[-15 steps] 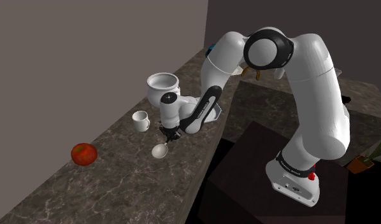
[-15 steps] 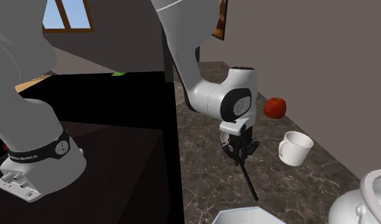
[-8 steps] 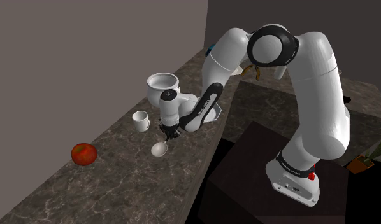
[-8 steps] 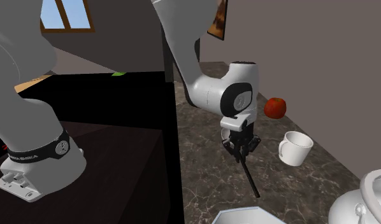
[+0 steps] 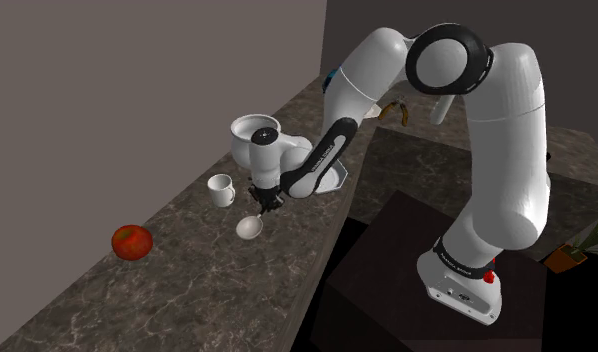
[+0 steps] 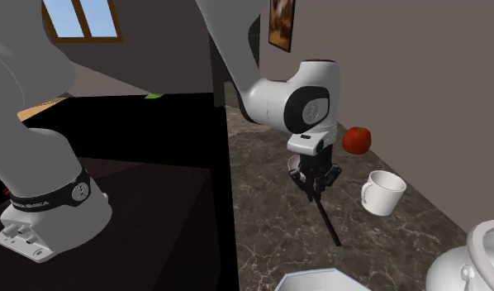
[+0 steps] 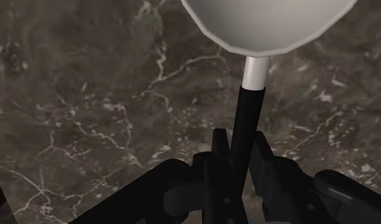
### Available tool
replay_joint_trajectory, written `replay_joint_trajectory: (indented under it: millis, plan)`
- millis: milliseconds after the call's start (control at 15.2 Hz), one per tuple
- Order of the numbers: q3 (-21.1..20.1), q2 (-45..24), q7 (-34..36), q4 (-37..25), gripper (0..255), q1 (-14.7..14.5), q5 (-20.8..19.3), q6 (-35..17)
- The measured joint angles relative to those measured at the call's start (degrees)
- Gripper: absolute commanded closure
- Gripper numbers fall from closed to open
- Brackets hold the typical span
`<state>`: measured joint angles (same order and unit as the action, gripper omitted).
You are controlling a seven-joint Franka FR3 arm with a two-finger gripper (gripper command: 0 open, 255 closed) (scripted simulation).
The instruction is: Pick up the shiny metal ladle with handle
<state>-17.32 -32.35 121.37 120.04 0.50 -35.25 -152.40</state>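
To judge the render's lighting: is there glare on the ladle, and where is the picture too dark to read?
Wrist view: no glare; the ladle bowl is flat pale grey, and its black handle blends into the black hand. Shoulder view: dim, even light; the bowl stands out against the dark marbled counter. Second exterior view: a black area beside the counter.

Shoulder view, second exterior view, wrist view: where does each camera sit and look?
Shoulder view: beside the stand, looking down the counter; whole arm shows.
Second exterior view: by the stand, looking along the counter toward the apple; gripper shows.
Wrist view: on the gripper, looking down; fingers clasp the ladle.
Exterior views share apple, mug.
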Motion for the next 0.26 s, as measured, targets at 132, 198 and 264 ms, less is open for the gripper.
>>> replay_joint_trajectory:
  millis: [132, 198, 264]
  plan:
    - [-0.8, 1.2, -0.8, 0.2, 255, 0.6, 1.0, 1.0]
    - [-1.3, 2.0, -1.3, 0.4, 255, 0.9, 1.6, 1.6]
    - [-1.6, 2.4, -1.5, 0.5, 255, 1.1, 1.9, 1.9]
